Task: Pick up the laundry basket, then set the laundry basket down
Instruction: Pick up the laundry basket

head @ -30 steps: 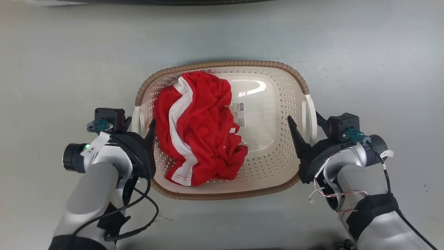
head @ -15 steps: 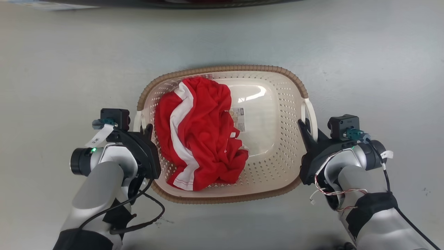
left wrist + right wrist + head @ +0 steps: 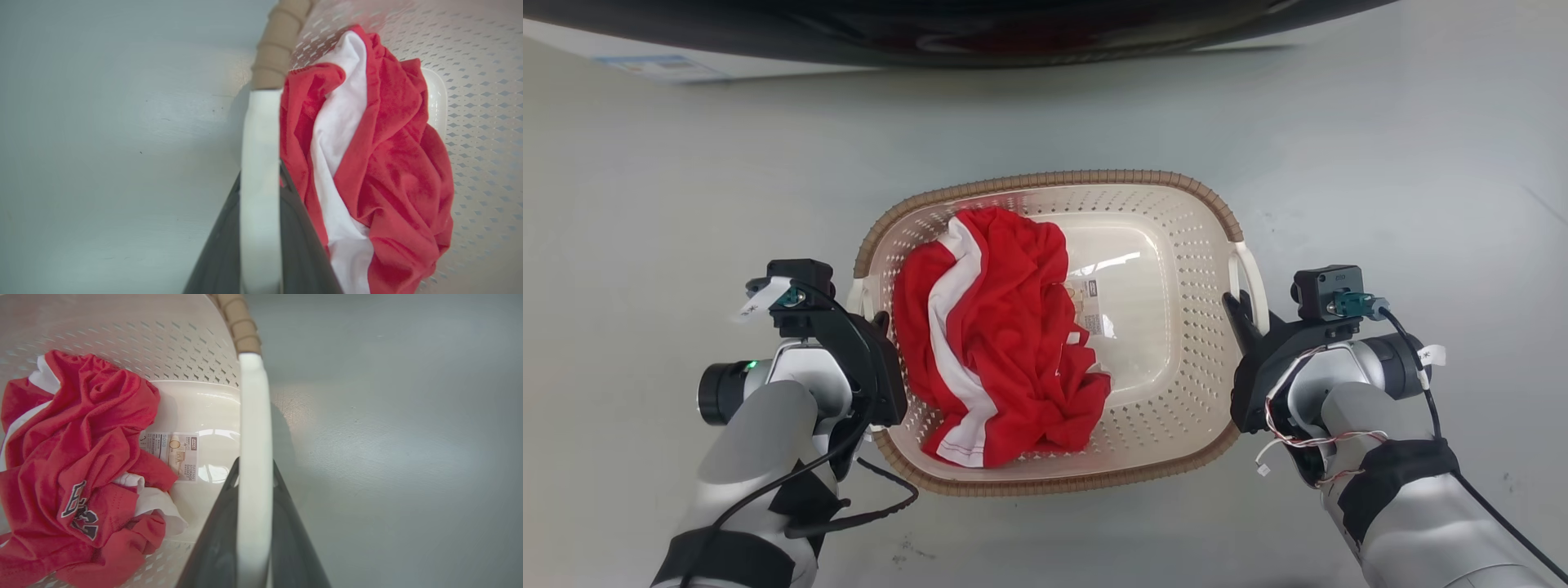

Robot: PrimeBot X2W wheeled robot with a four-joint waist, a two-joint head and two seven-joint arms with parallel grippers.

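The laundry basket [image 3: 1176,245], cream perforated plastic with a brown woven-look rim, sits between my two arms over grey floor. A crumpled red and white garment [image 3: 1005,327] fills its left half, and a small label [image 3: 1090,304] shows on its base. My left gripper [image 3: 876,314] is shut on the basket's left white loop handle [image 3: 261,163], whose band runs between the two dark fingers. My right gripper [image 3: 1241,306] is shut on the right loop handle [image 3: 254,416] in the same way. The garment [image 3: 73,465] carries dark lettering beside the label [image 3: 173,455].
A dark curved shape [image 3: 980,33] runs along the top edge of the head view, with a pale surface bearing a blue-printed sticker [image 3: 645,65] at the upper left. Bare grey floor [image 3: 1405,163] lies on all sides of the basket.
Both grippers' fingers, spread astride the handles a second ago, have closed onto them. The whole head view has shifted, bringing more of the dark shape in at the top.
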